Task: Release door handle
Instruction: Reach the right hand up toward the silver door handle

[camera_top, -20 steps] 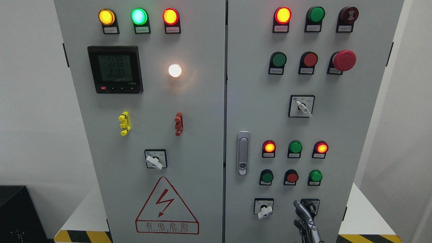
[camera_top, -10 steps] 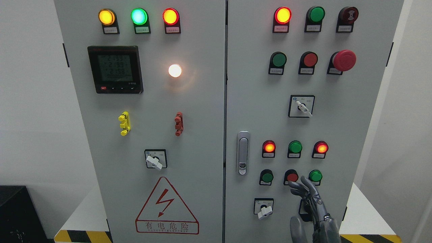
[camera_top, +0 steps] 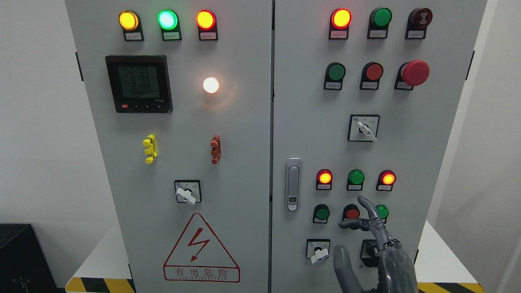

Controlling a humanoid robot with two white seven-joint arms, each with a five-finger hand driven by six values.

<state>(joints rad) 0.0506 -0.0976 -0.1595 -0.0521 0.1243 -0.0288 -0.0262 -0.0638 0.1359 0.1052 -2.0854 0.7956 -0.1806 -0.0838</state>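
The silver door handle (camera_top: 293, 185) sits flush and upright on the left edge of the cabinet's right door (camera_top: 309, 122). My right hand (camera_top: 358, 228) rises from the bottom edge, right of the middle, in front of the lower buttons. Its fingers (camera_top: 366, 207) are half closed and hold nothing. The thumb (camera_top: 342, 260) points up, apart from the fingers. The hand is to the right of and below the handle, not touching it. My left hand is out of view.
Both cabinet doors look shut. The right door carries lit lamps, push buttons (camera_top: 352, 212), a red emergency stop (camera_top: 414, 73) and rotary switches (camera_top: 318, 252). The left door has a meter (camera_top: 139, 84) and a warning triangle (camera_top: 200, 249). A black box (camera_top: 20, 260) stands at the lower left.
My right hand has risen from the bottom edge and come further into view, moving up and slightly left, with its fingers closing.
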